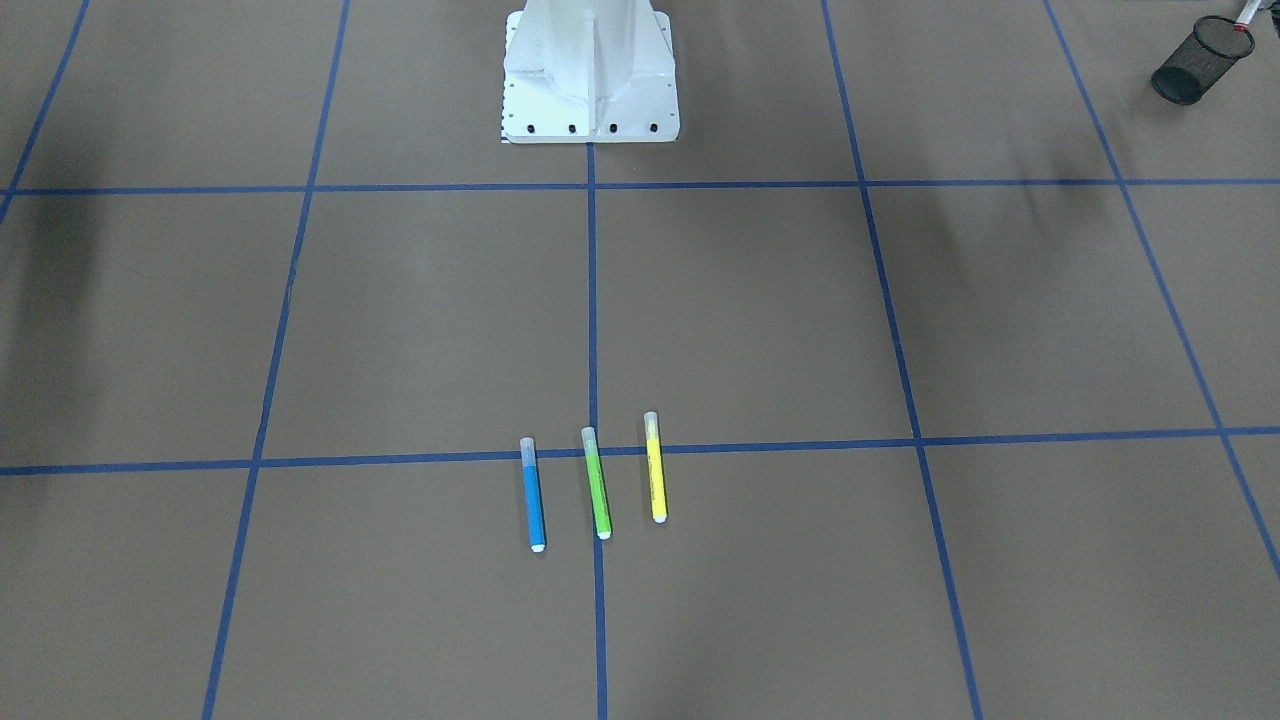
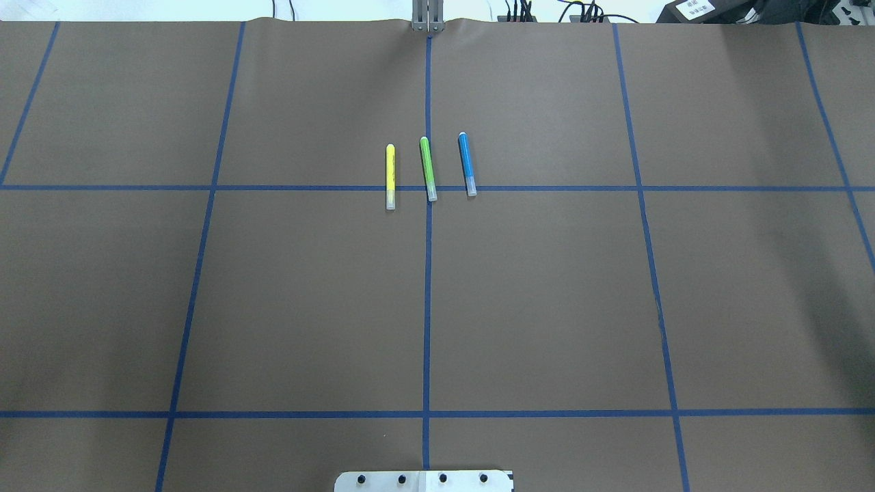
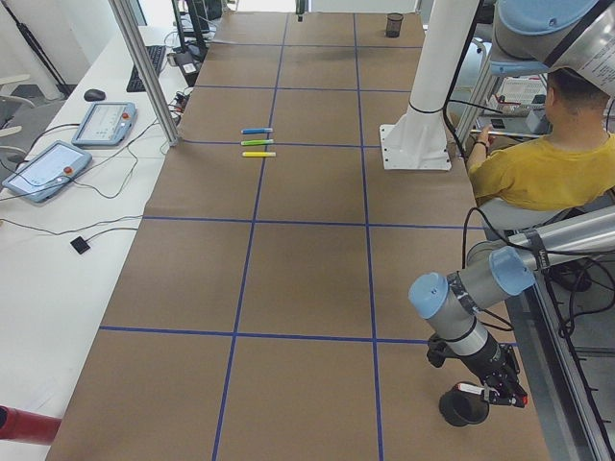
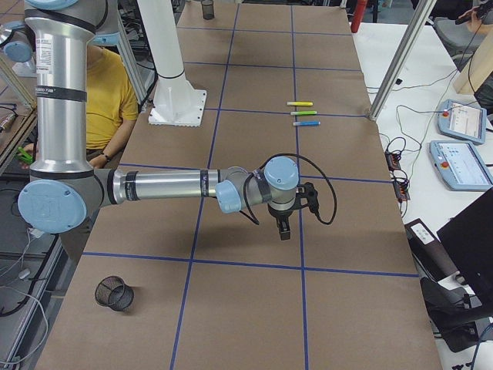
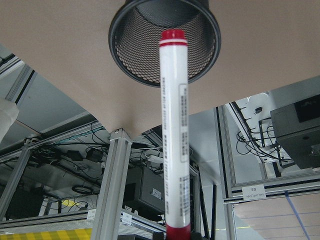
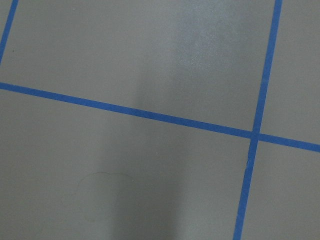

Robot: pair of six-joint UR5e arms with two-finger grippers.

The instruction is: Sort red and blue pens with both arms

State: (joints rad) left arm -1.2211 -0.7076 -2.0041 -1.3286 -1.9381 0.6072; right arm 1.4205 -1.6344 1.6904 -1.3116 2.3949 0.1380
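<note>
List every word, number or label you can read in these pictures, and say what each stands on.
"03": white tag on a frame rail, left wrist view.
Print along the red pen barrel: too small to read.
White label on the black box, overhead view: blurred.
Tablet screens, left exterior view: too small to read.

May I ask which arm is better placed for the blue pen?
Right. The right hand hangs over the table, the blue pen lies on its side of the centre line, and the left hand holds the red pen over the cup.
</note>
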